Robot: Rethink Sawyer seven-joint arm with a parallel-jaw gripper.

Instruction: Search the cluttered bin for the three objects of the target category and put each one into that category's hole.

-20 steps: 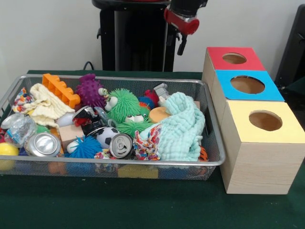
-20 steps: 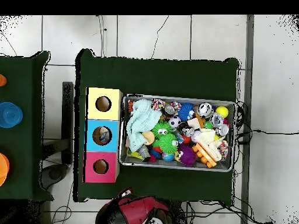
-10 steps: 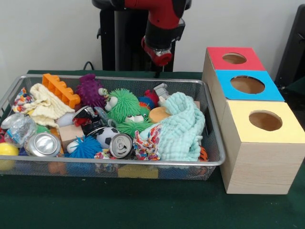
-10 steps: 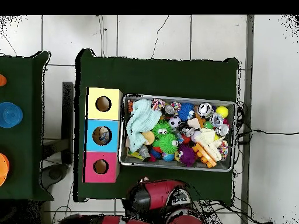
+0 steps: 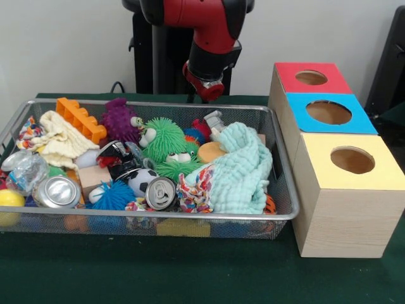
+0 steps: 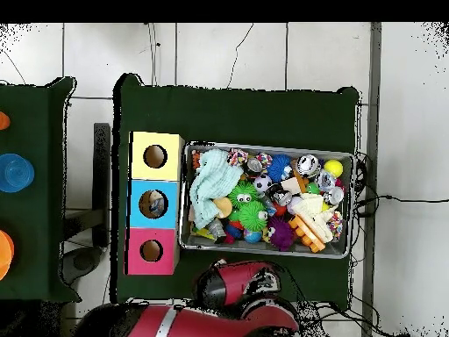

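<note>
Bottle (image 5: 25,170) visible front view; overhead shows arm (image 6: 237,290) beside bin (image 6: 267,248).

Red arm (image 5: 209,28) angled downward, hand apparently hidden behind wrist.

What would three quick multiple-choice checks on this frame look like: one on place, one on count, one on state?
1. The crumpled clear bottle lies in the bin at:
A. the front view's left end
B. the end beside the boxes
C. under the green cloth

2. Silver cans showing their tops in the front view:
A. none
B. two
C. four

3. The arm is:
A. down among the toys
B. inside the red-topped box's hole
C. lowered behind the bin's far rim

Key: 1 A, it sits beside the yellow ball; 2 B, one can at left, another can at centre; 3 C, it touches nothing in the bin.
</note>
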